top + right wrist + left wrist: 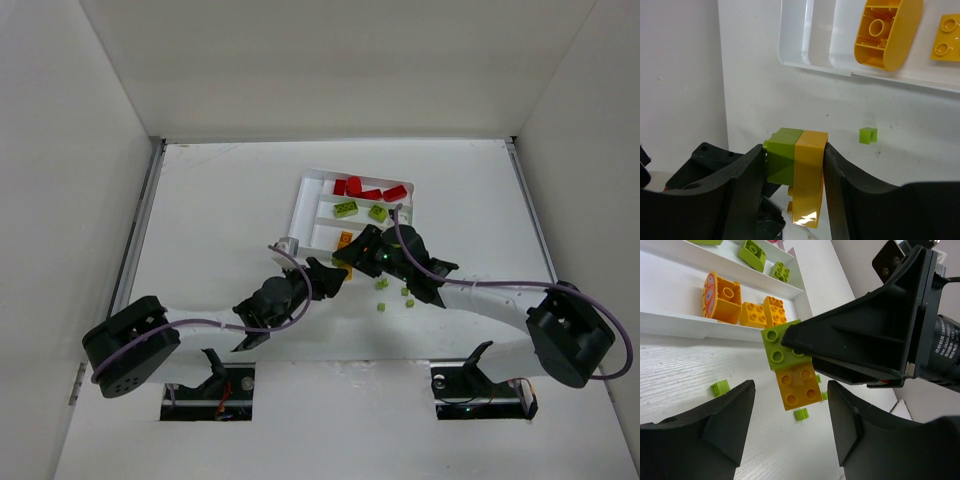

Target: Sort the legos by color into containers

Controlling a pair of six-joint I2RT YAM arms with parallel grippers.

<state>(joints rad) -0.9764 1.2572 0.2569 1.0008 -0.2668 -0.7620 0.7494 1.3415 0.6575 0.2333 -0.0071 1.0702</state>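
The right gripper (795, 162) is pinching a glossy lime green brick (782, 152) snapped onto a studded yellow-orange brick (809, 170), just off the near rim of the smooth white tray (815, 35). The left gripper (790, 427) is gaping wide and facing the pair, holding nothing. Three orange pieces (754, 315), one of them rounded, are sitting in the nearest slot and two green bricks (752, 254) in the next, while several tiny lime studs (381, 285) are lying loose on the matte white table (220, 200) by the arms.
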